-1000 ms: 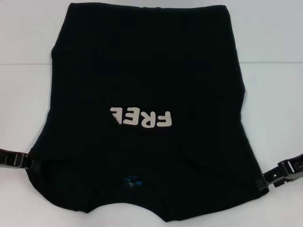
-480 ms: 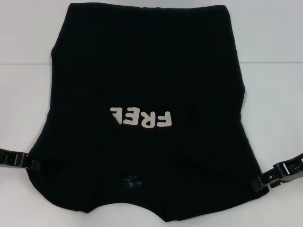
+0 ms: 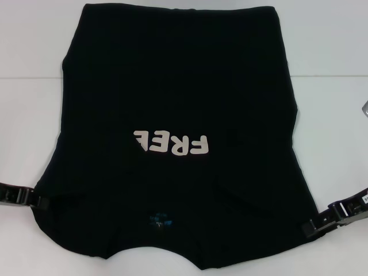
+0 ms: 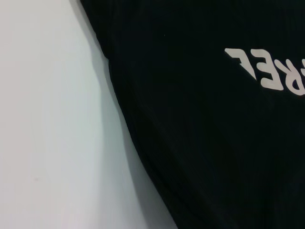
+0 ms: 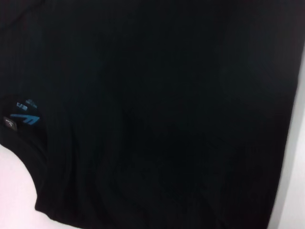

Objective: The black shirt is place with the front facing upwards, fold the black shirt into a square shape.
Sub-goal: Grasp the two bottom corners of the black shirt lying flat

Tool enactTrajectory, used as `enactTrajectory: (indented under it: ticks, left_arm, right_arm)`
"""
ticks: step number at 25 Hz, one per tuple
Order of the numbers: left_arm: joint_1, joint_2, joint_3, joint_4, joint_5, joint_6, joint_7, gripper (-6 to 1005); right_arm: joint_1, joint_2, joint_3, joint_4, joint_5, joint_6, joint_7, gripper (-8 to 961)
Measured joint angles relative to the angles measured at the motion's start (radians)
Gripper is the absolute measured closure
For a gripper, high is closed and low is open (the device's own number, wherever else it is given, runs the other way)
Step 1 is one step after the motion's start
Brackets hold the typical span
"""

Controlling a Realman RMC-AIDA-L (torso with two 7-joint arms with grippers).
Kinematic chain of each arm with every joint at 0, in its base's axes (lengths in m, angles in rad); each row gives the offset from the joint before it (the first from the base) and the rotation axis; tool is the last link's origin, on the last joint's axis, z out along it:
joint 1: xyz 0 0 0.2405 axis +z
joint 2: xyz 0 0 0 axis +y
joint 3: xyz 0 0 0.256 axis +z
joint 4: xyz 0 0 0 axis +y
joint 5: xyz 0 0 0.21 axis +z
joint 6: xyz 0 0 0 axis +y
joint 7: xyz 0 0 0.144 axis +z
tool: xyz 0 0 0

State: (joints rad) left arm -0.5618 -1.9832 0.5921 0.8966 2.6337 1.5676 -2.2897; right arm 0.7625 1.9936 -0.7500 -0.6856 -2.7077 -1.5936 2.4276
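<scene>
The black shirt [image 3: 178, 138] lay flat on the white table [image 3: 29, 126], filling the centre of the head frame, its collar toward the bottom edge and its white lettering [image 3: 171, 144] reading upside down. A small blue neck label [image 3: 159, 219] showed just above the collar. The left gripper [image 3: 35, 201] sat at the lower left, touching the shirt's edge. The right gripper [image 3: 310, 227] sat at the lower right, against the opposite edge. The left gripper was nearly shut, most likely pinching the shirt's edge; the right was open and held nothing.
</scene>
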Motion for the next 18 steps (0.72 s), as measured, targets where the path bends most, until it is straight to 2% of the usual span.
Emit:
enactTrajectory:
  ticks: [18]
  left_arm:
    - [0.004,0.0,0.0,-0.001,0.0,0.002,0.004,965]
  right_arm:
    - [0.036,0.023,-0.001,0.026,0.008,0.001,-0.018,270]
